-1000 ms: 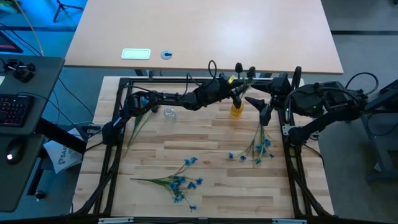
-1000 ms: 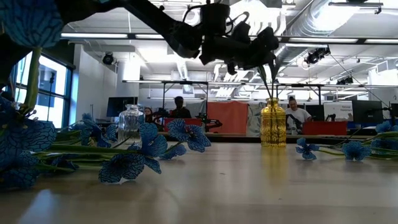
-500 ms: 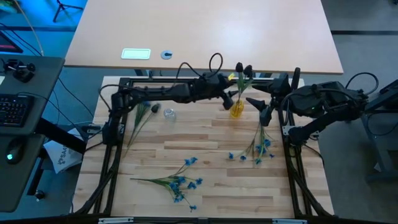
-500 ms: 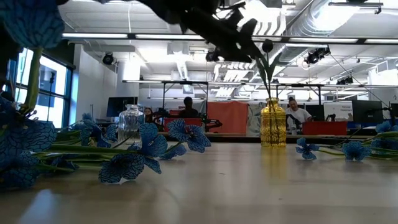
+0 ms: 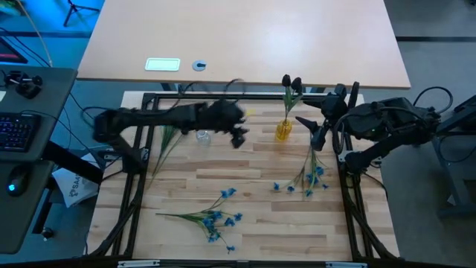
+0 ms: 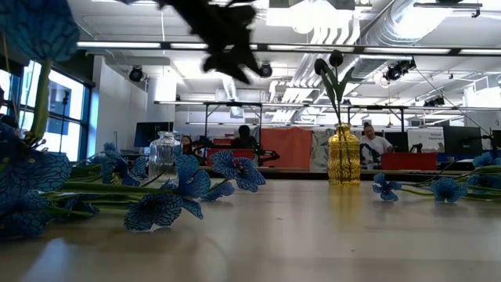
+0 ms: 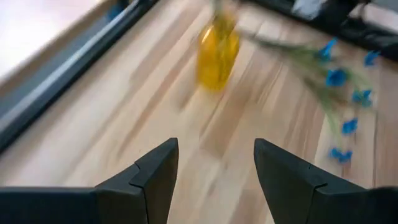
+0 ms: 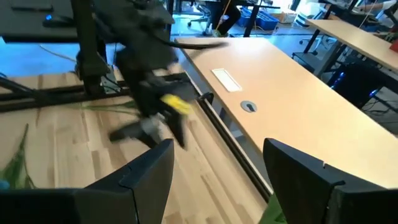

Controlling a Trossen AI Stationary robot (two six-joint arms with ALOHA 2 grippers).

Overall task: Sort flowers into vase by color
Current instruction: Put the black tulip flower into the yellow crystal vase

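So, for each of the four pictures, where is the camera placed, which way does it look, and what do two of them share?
High view: above the table, looking down at a slant; both arms show, left pincer and right pincer.
Low view: at table-top height, looking level past blue flowers into the room.
Left wrist view: on the left arm, over its own open fingers, facing the yellow vase.
Right wrist view: on the right arm, facing the left arm.
High, low and left wrist views share the yellow vase.

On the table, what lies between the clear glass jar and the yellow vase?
In the high view, the open left gripper hangs between the clear glass jar and the yellow vase; otherwise bare wood.
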